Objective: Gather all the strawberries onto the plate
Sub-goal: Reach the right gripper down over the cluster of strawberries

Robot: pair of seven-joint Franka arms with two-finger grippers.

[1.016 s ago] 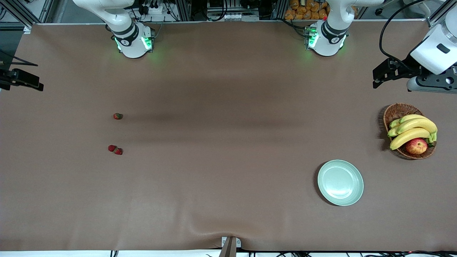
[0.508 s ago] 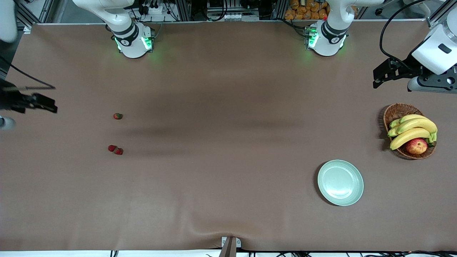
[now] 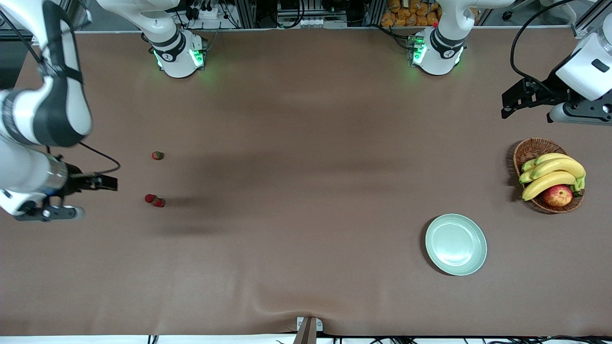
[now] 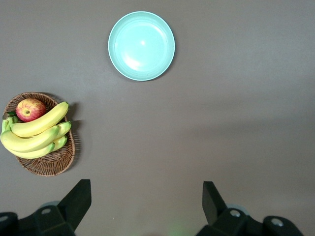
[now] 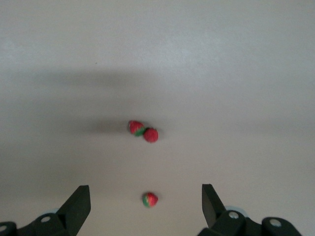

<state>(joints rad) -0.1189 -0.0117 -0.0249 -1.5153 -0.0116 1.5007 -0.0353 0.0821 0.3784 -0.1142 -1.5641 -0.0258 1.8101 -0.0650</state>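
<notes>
Strawberries: 3 — one single (image 3: 158, 155), two touching as pair (image 3: 150, 198) (image 3: 159, 202).
Plate (image 3: 456, 244): 1, pale mint-green.
Basket (image 3: 531, 149): 1, brown wicker.
Bananas (image 3: 550, 174): 1 bunch in basket; exact number of fingers unclear, at least four.
Apple (image 3: 557, 195): 1, red-yellow, in basket.
Robot arms: 2.
Hands: 2 — left hand (image 3: 508, 102), right hand (image 3: 107, 183).
Tabletop (image 3: 306, 215): 1, brown.

Wicker basket (image 3: 531, 149) w/ bananas (image 3: 552, 174) & apple (image 3: 557, 195) on brown table (image 3: 306, 191), toward left arm's end.
</notes>
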